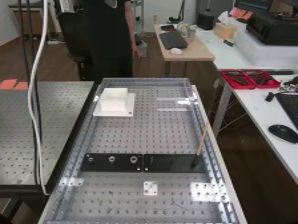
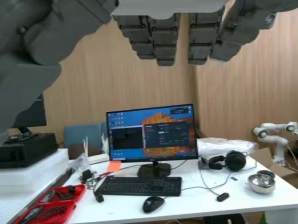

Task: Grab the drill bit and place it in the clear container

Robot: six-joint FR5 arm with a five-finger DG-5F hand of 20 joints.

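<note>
My dark grey hand (image 2: 163, 41) hangs with straight, loosely spread fingers. Well apart from it are a pale square-walled container (image 1: 114, 101) and flat black plates (image 1: 167, 163) bearing round silver fittings (image 1: 112, 159); I can't tell whether one is the drill bit. Their wide spacing should help me avoid knocking neighbours.

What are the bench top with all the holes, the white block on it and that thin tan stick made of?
The bench top looks like metal with a satin finish: grey, with neat rows of holes. The white block looks like matte plastic, smooth and evenly coloured, though painted material is possible. The thin stick is probably wood, going by its tan colour.
</note>
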